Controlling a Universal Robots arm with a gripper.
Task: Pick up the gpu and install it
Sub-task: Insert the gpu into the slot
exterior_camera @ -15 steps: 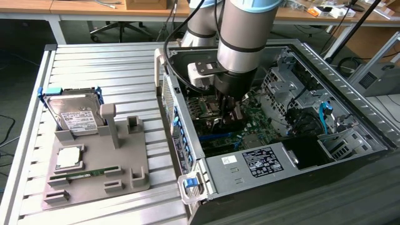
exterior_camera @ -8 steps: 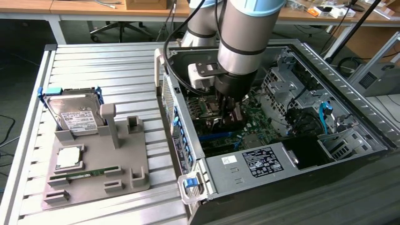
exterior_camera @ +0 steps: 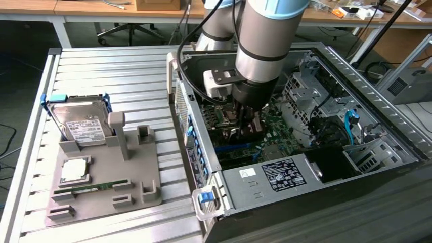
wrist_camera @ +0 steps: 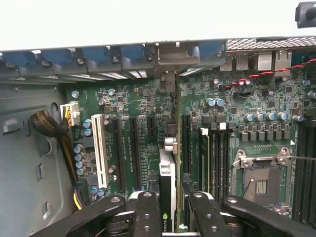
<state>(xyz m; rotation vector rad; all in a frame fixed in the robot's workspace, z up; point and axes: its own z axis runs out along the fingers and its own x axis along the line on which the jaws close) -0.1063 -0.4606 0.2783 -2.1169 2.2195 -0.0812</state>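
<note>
The gripper holds the gpu edge-on between its fingers, standing upright over the motherboard inside the open computer case, among the long expansion slots beside the white slot.

We see the open computer case from above and to one side in the exterior view, further back; our wrist camera looks closely down on its motherboard, which both views share
</note>
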